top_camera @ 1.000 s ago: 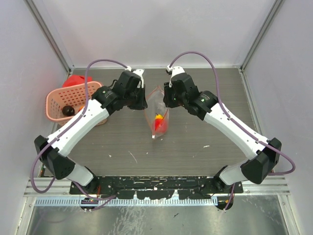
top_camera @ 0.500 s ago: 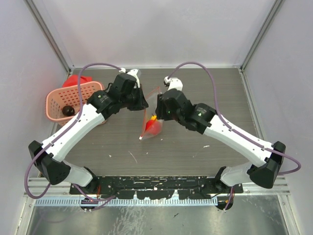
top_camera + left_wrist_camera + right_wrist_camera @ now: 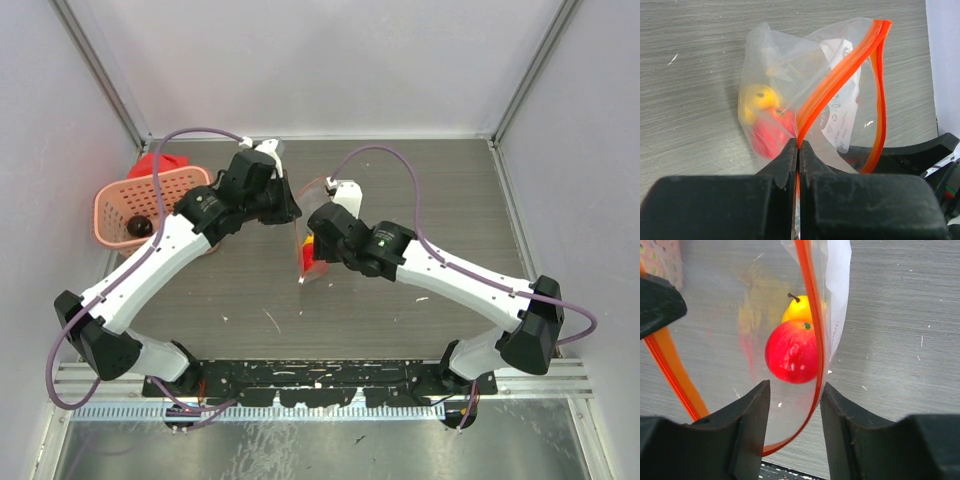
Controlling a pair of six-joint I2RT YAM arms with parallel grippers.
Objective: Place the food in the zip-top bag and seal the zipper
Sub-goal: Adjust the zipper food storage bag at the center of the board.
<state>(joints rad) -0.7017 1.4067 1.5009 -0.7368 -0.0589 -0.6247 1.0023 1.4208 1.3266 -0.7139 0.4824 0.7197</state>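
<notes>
Since the earlier frame, the right arm has swung left and toward the near edge, so its wrist now sits over the bag (image 3: 308,262), and the bag has shifted slightly left. The left arm has barely moved.

**Current step.** You are at the sealing stage.
- The left gripper (image 3: 798,147) is clenched on the zipper (image 3: 840,75) at one end.
- The right gripper (image 3: 795,390) is released. Its jaws stand partly spread, with one track of the zipper passing between them untouched.
- The bag hangs between the two grippers above the table (image 3: 430,180). It holds a red fruit (image 3: 792,352) and a yellow fruit (image 3: 799,311).

**Next move.** Judging from the layout, the right jaws must close on both tracks near the left pinch and then draw along the strip. If they catch only one track, the mouth will probably stay open.

**View differences.**
- The left wrist view shows the two orange tracks joined at the pinch and separated further out. The top view shows no such detail.
- The right wrist view alone shows the gap between the right fingers.
- The top view shows the pink basket (image 3: 112,205), and the right wrist view a corner of it. A dark piece (image 3: 140,227) lies in it, well apart from the bag. It may be food not yet bagged.
</notes>
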